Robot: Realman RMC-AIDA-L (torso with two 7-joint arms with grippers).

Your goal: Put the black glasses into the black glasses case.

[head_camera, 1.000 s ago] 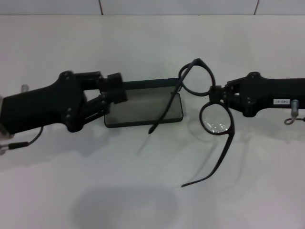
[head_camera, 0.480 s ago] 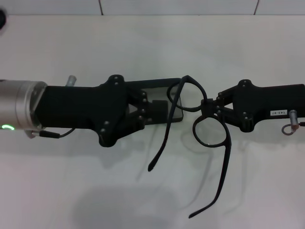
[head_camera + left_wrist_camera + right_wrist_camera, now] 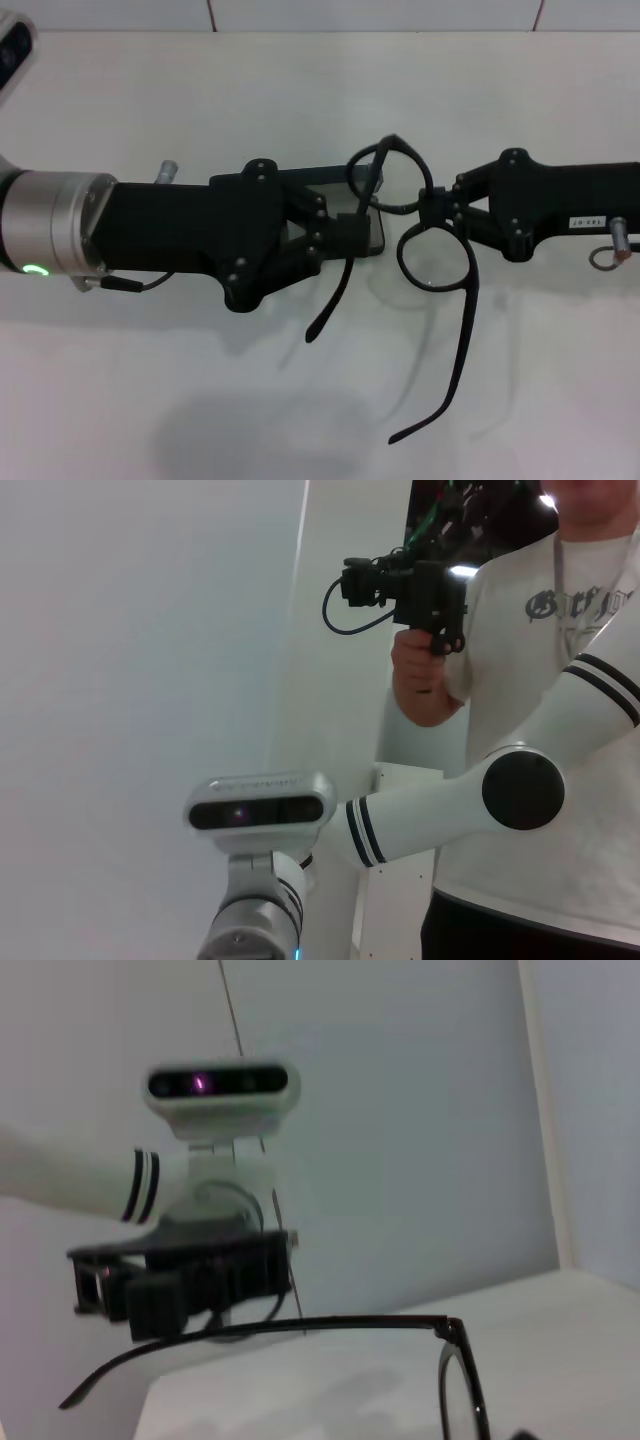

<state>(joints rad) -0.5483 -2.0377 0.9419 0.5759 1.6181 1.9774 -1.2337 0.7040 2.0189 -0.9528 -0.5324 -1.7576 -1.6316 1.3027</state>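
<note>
**Both pincers meet at the glasses above the case**

The white surface (image 3: 320,90) fills the head view. The left arm reaches in from 9 o'clock; its left pincer (image 3: 352,232) lies over the black glasses case (image 3: 340,175), hiding most of it. Only the case's far edge and its corner nearest the glasses show, so what lies inside cannot be told. The left pincer's fingers look drawn together beside one temple arm of the glasses, but whether they grip anything cannot be told.

The right arm comes in from 3 o'clock. Its right pincer (image 3: 437,208) is pinched on the bridge of the black glasses (image 3: 432,255), which sit at the centre, tilted. One lens lies toward 12 o'clock over the case's corner, the other toward 6 o'clock. Both temple arms are unfolded and trail toward 6 and 7 o'clock; shadows under them suggest the frame is off the surface.

The right wrist view adds what the head view lacks: a close look at one lens rim and one straight temple arm of the glasses, with the left pincer and the left wrist camera behind. The left wrist view shows none of the task's things, only the right wrist camera, a white robot arm, and a person holding a black handheld device (image 3: 415,590).
</note>
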